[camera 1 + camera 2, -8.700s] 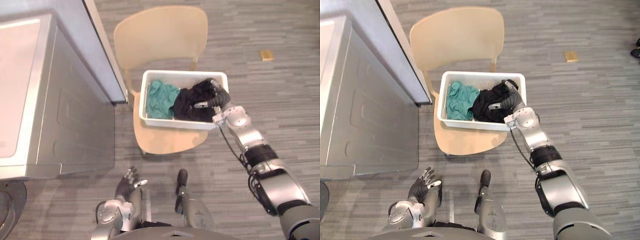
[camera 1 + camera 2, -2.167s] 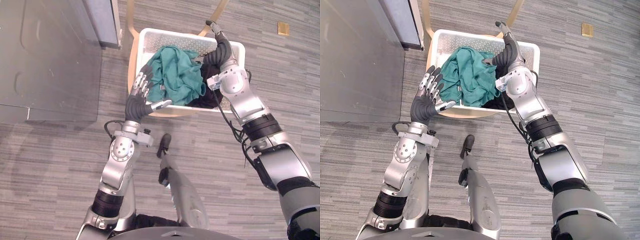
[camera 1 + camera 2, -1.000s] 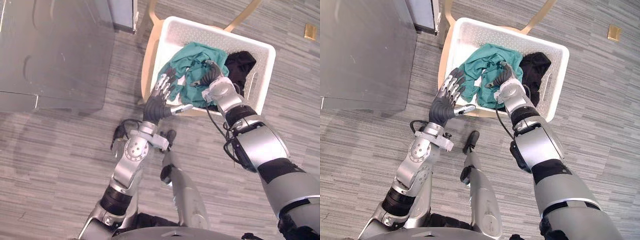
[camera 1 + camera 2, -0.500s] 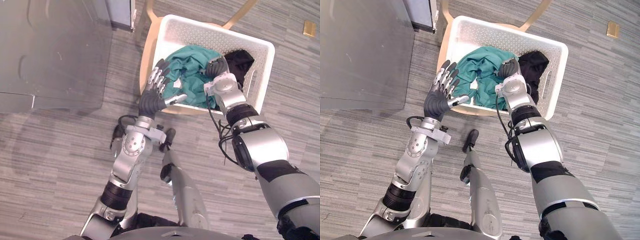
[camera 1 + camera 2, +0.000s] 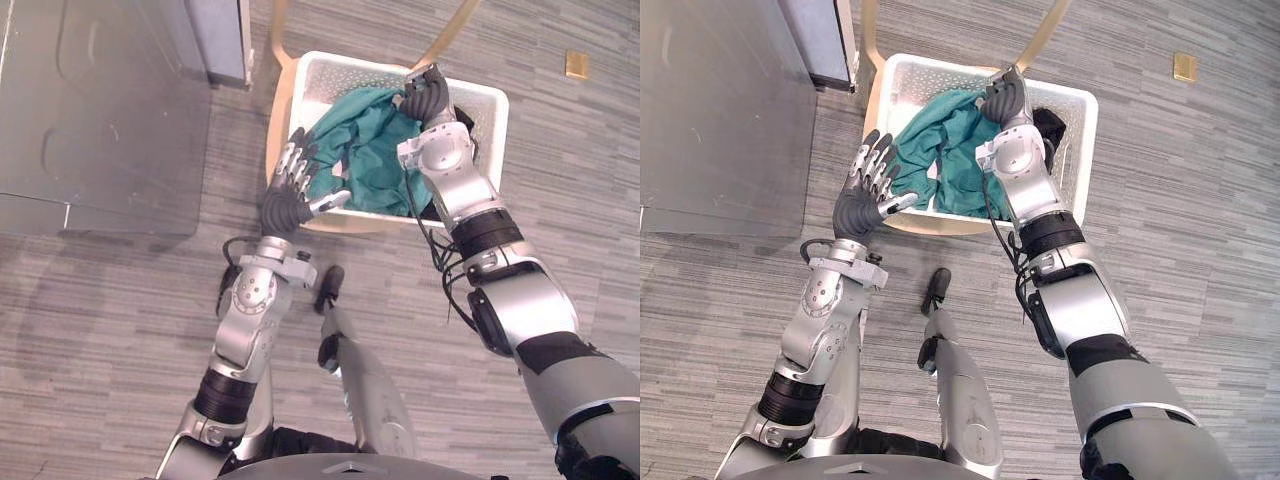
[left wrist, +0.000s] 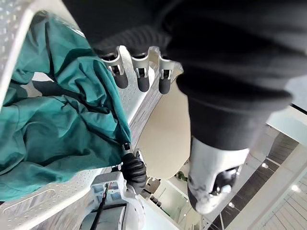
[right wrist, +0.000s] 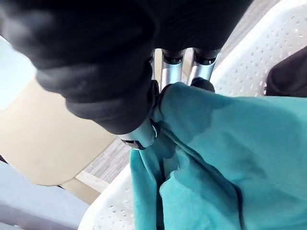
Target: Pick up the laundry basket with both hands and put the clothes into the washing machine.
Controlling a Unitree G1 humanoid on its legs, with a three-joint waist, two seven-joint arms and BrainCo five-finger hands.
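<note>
1. Closest to the robot, the left hand is hovering at the near left corner of the white perforated plastic laundry basket. Its fingers are standing straight and spread wide, holding nothing, and its thumb is lying along the basket's near rim. Whether it is touching the rim I cannot tell.
2. Inside the basket, a crumpled teal cloth garment is filling the left and middle part and is bulging above the rim.
3. At the basket's far side, the right hand is reaching in from above. Its fingers and thumb are pinching a raised fold of the teal garment.
4. Just right of that hand, a black garment is lying against the basket's right wall, partly under the teal one.
5. Under the basket, a pale wooden chair is carrying it, its seat edge showing along the basket's left side.
6. Left of the basket, a grey metal washing machine is standing on the grey striped floor.
7. Far right of the basket, a small tan square is lying on the floor.
</note>
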